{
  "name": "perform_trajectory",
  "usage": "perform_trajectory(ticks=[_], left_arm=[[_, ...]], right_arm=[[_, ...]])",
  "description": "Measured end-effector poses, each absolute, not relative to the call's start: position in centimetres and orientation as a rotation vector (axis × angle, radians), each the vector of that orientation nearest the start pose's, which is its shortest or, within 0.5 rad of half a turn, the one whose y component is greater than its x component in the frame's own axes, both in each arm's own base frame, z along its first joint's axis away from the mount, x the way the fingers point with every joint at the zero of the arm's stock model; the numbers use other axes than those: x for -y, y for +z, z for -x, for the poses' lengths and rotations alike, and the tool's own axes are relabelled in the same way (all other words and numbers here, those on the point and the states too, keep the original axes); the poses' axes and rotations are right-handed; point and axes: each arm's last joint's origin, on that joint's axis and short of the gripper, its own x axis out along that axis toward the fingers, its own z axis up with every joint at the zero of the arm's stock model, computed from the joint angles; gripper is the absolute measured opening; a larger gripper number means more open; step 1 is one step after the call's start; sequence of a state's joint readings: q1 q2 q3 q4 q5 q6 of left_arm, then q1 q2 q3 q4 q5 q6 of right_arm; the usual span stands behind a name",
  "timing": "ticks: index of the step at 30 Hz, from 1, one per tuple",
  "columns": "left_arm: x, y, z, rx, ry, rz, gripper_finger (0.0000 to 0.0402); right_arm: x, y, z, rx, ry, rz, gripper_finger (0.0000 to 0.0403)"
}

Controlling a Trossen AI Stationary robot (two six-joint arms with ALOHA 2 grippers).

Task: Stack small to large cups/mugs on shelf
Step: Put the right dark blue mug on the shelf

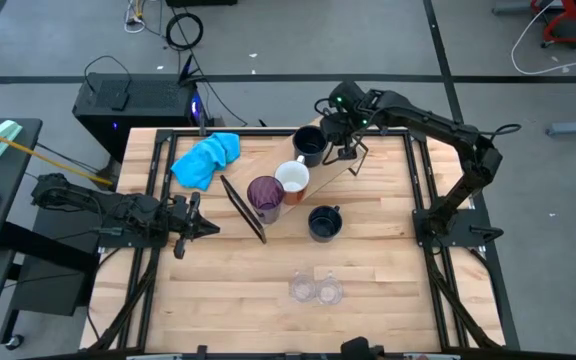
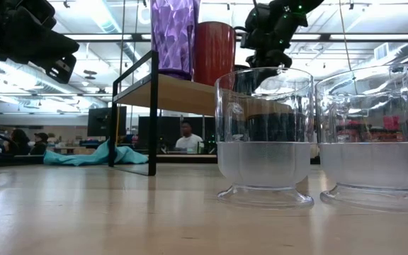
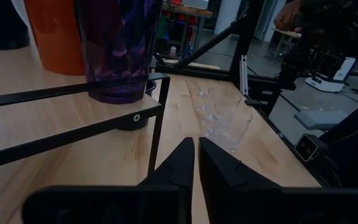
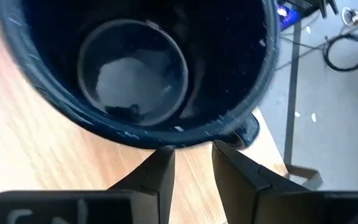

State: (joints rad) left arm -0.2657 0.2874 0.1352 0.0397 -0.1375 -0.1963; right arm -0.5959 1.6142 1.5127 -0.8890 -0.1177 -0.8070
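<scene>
Hovering over a navy mug point(image 1: 309, 145) at the far end of the shelf point(image 1: 353, 165), the right gripper point(image 1: 340, 128) looks straight down into the mug's dark interior point(image 4: 135, 68); its two fingers point(image 4: 157, 174) stand slightly apart just outside the rim, gripping nothing. Three vessels sit in a row on the shelf: the navy mug, an orange-red mug with a white inside point(image 1: 292, 178) beside it, and a purple tumbler point(image 1: 265, 197) at the near end. From table height the tumbler point(image 2: 173, 37) rises above the board with a mug point(image 2: 214, 51) behind it. A second navy mug point(image 1: 324, 222) stands on the table just beside the shelf, nearer the front. Two clear glasses point(image 1: 315, 289) stand side by side, touching or nearly so, near the table's front edge, well apart from the shelf; at table height they fill the foreground point(image 2: 264, 134). The left gripper point(image 1: 196, 226) waits raised by the table's left side, its fingers point(image 3: 182, 165) pressed nearly together and empty, pointing toward the shelf's black frame and the tumbler point(image 3: 120, 50). A blue cloth point(image 1: 206, 159) lies at the table's far left. A person point(image 2: 185, 138) sits in the room beyond.
</scene>
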Motion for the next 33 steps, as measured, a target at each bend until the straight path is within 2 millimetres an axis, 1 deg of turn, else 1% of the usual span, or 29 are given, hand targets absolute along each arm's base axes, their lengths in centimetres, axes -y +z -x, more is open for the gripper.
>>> perform_trajectory(ticks=[8,12,18,24,28,33], left_arm=[[2.6,19.0,-11.1,-0.122,-0.117,0.173,0.003],[2.6,19.0,-11.1,-0.123,-0.117,0.174,0.0036],[2.6,19.0,-11.1,-0.123,-0.117,0.174,0.0031],[2.6,19.0,-11.1,-0.123,-0.117,0.174,0.0026],[2.6,19.0,-11.1,-0.123,-0.117,0.173,0.0031],[2.6,19.0,-11.1,-0.121,-0.118,0.151,0.0036]], right_arm=[[17.6,32.2,-28.4,-1.02,0.004,0.402,0.0114],[17.6,32.2,-28.4,-1.027,-0.005,0.405,0.0114],[17.9,32.1,-28.3,-1.075,-0.068,0.435,0.0114],[17.5,31.8,-27.7,-1.138,-0.045,0.396,0.0114],[16.5,31.5,-27.7,-1.188,-0.045,0.302,0.0114],[14.3,31.1,-27.9,-1.259,0.001,0.23,0.0114]])
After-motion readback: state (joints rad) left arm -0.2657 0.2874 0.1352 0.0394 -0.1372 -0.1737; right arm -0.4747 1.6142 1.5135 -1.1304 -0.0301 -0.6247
